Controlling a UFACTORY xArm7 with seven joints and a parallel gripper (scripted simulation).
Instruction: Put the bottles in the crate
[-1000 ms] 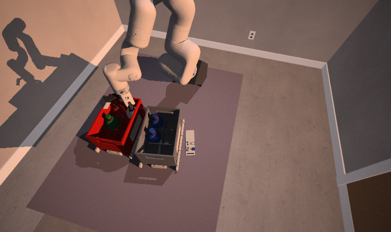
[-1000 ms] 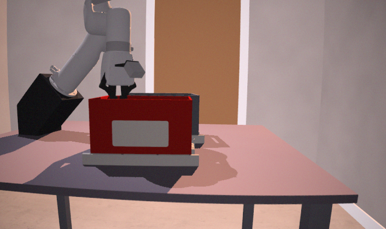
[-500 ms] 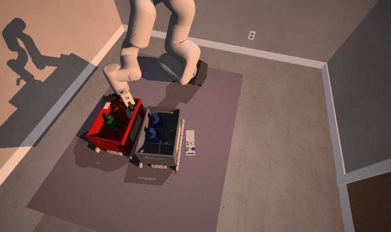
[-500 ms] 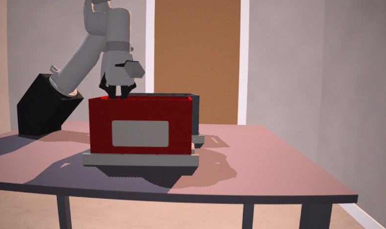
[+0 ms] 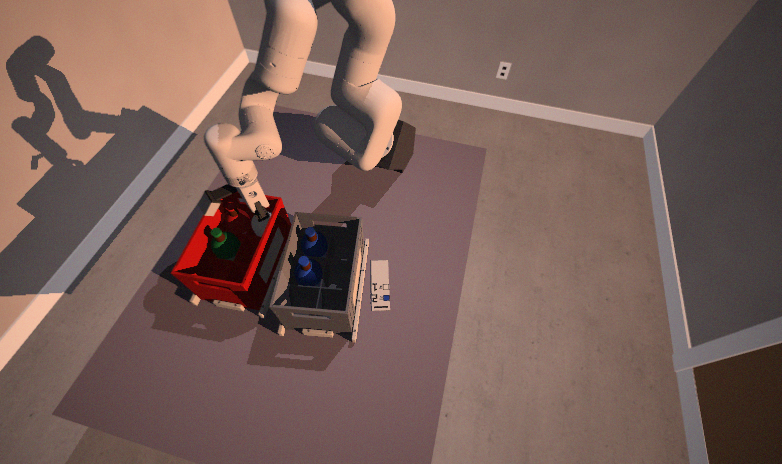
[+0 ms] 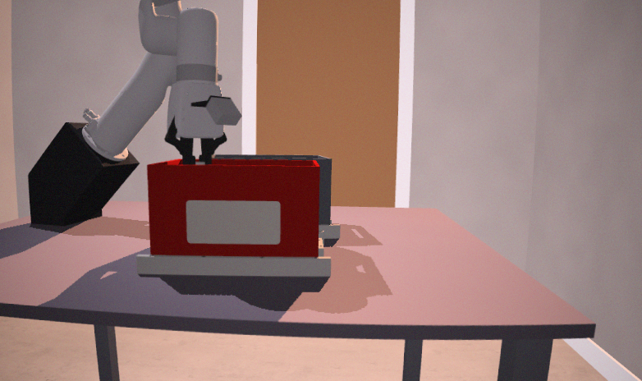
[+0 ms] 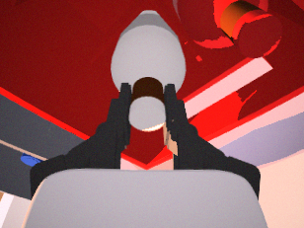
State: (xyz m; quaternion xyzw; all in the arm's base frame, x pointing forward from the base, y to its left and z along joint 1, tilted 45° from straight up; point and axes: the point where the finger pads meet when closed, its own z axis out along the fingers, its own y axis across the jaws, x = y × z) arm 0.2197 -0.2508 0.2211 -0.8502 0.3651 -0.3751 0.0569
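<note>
The claw [image 5: 260, 214] [image 6: 197, 159] [image 7: 147, 97] is narrow and has the neck of the white bottle [image 5: 258, 226] [image 6: 199, 162] [image 7: 148, 58] between its fingers, just under the cap, with the bottle inside the red crate [image 5: 221, 292] [image 6: 252, 181] [image 7: 59, 58]. A grip from above on the slim neck makes sense: the wide body would leave little room for fingers beside the crate wall, and a bottle hung by its neck should come down upright. The pick list [image 5: 379, 270] shows why this one is wanted. Read from its black bar, it appears to ask for two blue and one white. Two blue bottles [image 5: 308, 273] [image 7: 31, 160] already stand in the grey crate [image 5: 339, 322] [image 6: 325, 189] [image 7: 20, 117], so the white looks like the last one due. The green bottle [image 5: 225, 246] and the red bottle [image 5: 231, 212] [image 7: 259, 38] are not on the list and belong where they are. The step in hand seems to be securing the grasp; next calls for a straight lift clear of the rim, then a move across to a free compartment. Lifting too little could knock the bottle on the wall or push a crate out of place
</note>
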